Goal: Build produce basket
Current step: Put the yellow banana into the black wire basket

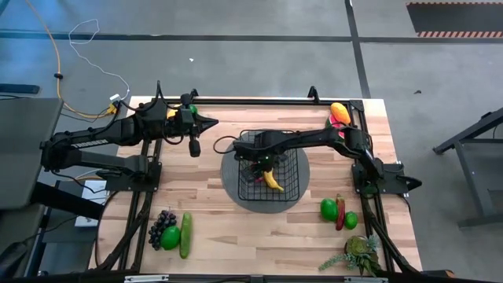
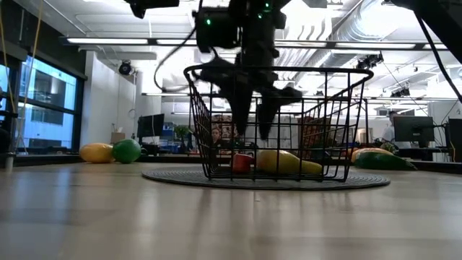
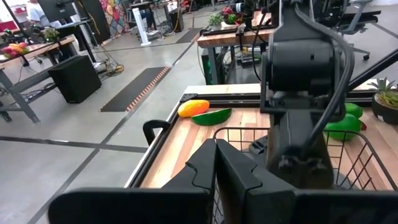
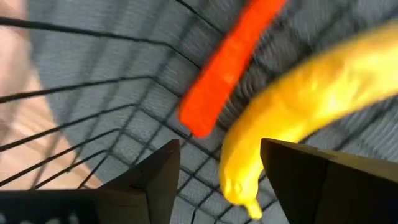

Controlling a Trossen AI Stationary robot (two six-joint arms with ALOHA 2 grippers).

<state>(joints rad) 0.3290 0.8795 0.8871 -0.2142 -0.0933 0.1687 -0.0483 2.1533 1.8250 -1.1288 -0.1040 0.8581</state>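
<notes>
The black wire basket (image 1: pixel 292 159) stands on a round grey mat (image 1: pixel 230 179) mid-table. On the basket's floor lie a yellow banana (image 4: pixel 311 106) and a red chili (image 4: pixel 227 62), also seen in the low view as the banana (image 2: pixel 289 162) and the chili (image 2: pixel 243 162). My right gripper (image 4: pixel 217 168) hangs open inside the basket, pointing down, its fingers (image 2: pixel 238 97) above both pieces and clear of them. My left gripper (image 3: pixel 216 171) waits shut at the far left (image 1: pixel 211 123), above the table.
Purple grapes (image 1: pixel 163 224), a green fruit (image 1: pixel 170 238) and a cucumber (image 1: pixel 186 234) lie near left. Two green fruits (image 1: pixel 328 208) and a red chili (image 1: pixel 339 216) lie near right, by a leafy plant (image 1: pixel 357 253). An orange-yellow fruit (image 1: pixel 339 112) lies far right.
</notes>
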